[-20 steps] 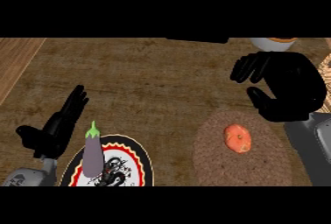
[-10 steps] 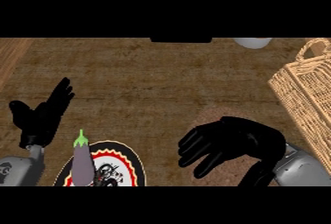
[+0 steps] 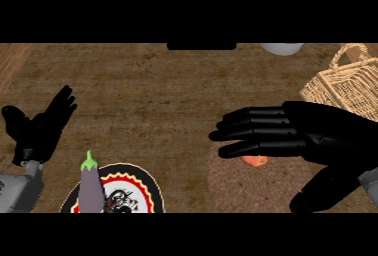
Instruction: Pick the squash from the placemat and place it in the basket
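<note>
One squash (image 3: 255, 160) lay on the round brown placemat (image 3: 236, 185), mostly hidden under your right hand (image 3: 325, 135).

Your right hand's fingers (image 3: 251, 132) were stretched out over the orange squash but not closed round it, so nothing was grasped. Your left hand (image 3: 40, 127) rested at the left edge, released, fingers up. The wicker basket (image 3: 343, 85) stood at the surface's upper right. If you closed now, the squash might slip out sideways, since only its edge showed beneath the fingertips. An eggplant (image 3: 90, 187) lay on a patterned plate (image 3: 140, 180); no readable writing appeared.
</note>
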Motion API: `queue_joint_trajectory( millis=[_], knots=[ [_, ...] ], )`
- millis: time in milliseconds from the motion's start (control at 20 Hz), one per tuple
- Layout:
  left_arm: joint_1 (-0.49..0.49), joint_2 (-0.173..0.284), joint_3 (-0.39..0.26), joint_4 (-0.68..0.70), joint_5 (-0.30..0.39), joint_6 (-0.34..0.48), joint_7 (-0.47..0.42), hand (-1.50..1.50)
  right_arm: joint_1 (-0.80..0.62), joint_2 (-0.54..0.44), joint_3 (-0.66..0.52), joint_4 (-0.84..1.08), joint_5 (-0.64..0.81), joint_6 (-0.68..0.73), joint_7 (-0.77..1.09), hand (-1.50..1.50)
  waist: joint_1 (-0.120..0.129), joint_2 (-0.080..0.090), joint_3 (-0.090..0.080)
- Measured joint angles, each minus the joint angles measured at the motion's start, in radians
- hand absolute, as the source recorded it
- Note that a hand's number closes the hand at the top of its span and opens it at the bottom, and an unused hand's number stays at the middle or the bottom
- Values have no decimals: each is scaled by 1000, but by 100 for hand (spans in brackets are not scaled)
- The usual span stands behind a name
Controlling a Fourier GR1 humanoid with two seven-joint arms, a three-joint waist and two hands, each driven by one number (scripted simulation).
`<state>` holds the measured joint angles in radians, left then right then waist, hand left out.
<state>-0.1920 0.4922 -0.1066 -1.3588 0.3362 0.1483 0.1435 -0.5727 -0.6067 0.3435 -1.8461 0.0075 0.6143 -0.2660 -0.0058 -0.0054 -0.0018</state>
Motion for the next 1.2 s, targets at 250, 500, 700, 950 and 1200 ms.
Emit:
queue_joint_trajectory(
  millis=[250,500,700,950,1200],
  knots=[
    [-13,-15,-7,3,-20,9,0,0,-162,-83,-83,61,35,57,143,-150,9,3,0],
    [-38,-13,1,-3,-21,-6,29,0,-304,-138,-75,186,32,229,174,-150,20,7,0],
    [-43,-23,9,15,-30,-18,23,0,-344,-179,-74,267,48,314,129,-150,20,9,1],
    [-25,-36,13,6,-39,-18,19,0,-294,-249,-86,317,35,316,56,-150,19,10,2],
    [-21,-40,25,7,-39,-34,13,0,-245,-254,-97,386,43,258,-38,-150,24,12,3]
  ],
)
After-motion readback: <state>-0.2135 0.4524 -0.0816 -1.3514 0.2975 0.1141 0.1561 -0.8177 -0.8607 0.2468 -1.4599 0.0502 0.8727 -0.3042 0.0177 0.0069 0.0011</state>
